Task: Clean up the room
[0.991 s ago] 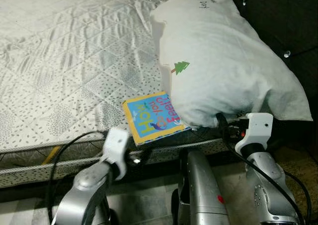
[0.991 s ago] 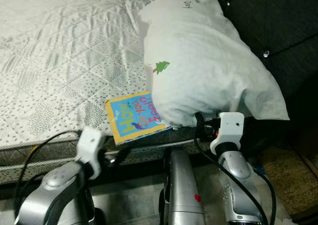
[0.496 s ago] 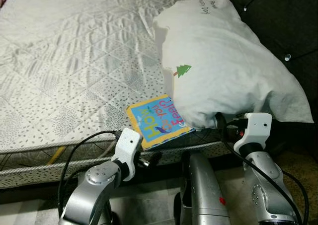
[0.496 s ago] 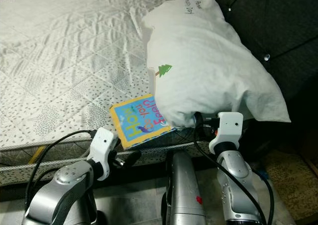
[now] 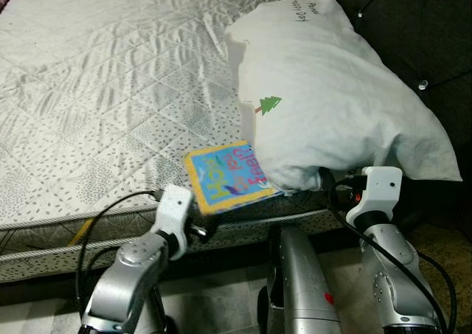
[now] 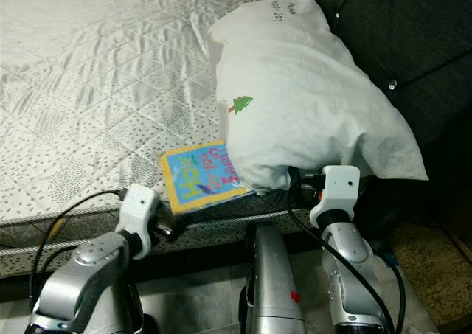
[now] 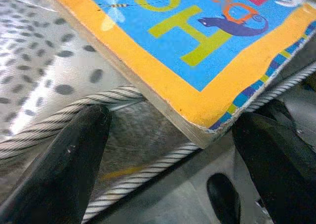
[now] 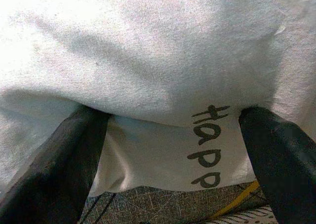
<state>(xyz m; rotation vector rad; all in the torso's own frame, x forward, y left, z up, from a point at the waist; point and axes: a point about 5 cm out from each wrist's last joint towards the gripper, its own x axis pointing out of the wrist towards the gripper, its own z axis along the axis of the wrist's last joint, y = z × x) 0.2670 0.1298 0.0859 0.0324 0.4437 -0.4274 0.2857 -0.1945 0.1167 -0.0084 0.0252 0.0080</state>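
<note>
Spread wide, our left gripper [image 7: 168, 150] sits at the mattress [image 5: 110, 91] edge, one black finger either side of the book's near corner and the right-hand one touching its front edge. That book [image 5: 230, 175] lies flat at the front edge of the mattress, its blue cover with the orange border facing up, its near corner jutting a little past the piped seam and its far corner tucked under the pillow [image 5: 332, 105]. Our right gripper [image 8: 168, 150] is also spread, its fingers pushed into the underside of the pillow, which slumps half on the mattress and half against the dark headboard [image 5: 435, 32] beside it. We judge the book stiff and light: a thick board cover that will not bend in the grip, though its glossy face may slide between smooth fingers. The overhanging corner looks like the best place to take it, one finger above and one below, since flat on the mattress there is no way under it elsewhere. The pillow is soft and bulky, will sag and fold around any grip, and its weight on the far corner may drag on the book as it comes free. We see no box, basket or bin near the mattress to put anything in.
</note>
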